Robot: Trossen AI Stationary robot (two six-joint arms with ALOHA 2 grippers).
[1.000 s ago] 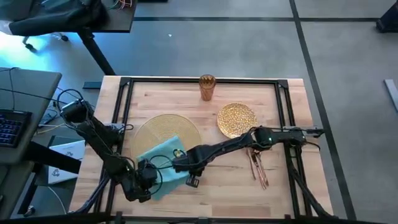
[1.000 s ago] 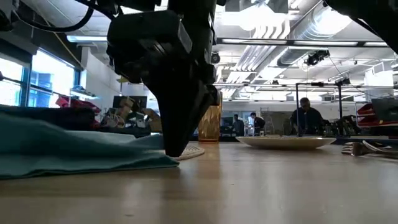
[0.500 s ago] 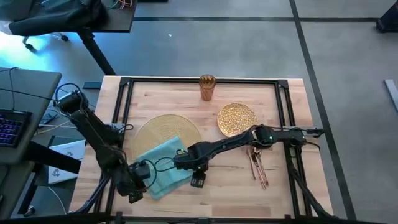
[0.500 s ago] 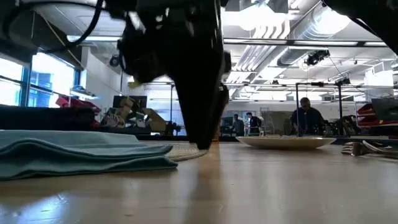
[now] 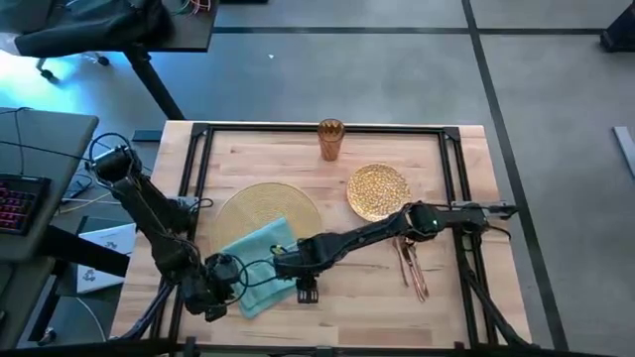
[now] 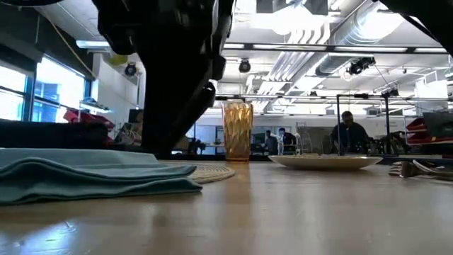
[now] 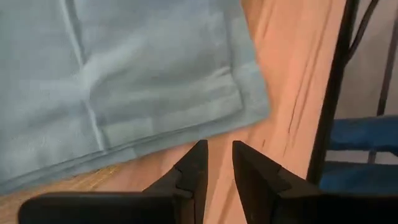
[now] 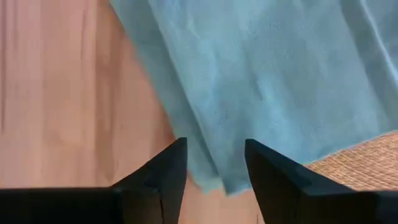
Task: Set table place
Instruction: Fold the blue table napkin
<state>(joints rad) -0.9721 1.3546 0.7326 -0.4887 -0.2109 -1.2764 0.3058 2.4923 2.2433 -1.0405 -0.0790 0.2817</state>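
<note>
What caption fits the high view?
Both grippers, left and right, flank a teal napkin overlapping the placemat.

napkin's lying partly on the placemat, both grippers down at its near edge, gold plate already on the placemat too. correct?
Not the plate. The high view shows the gold plate on bare wood of the table, right of the placemat and apart from it. The rest holds: the napkin overlaps the placemat, with the left gripper and the right gripper at its near edge.

Bare table (image 5: pixel 347 288) beside napkin (image 5: pixel 260 260); cutlery (image 5: pixel 412 266) well apart.
</note>
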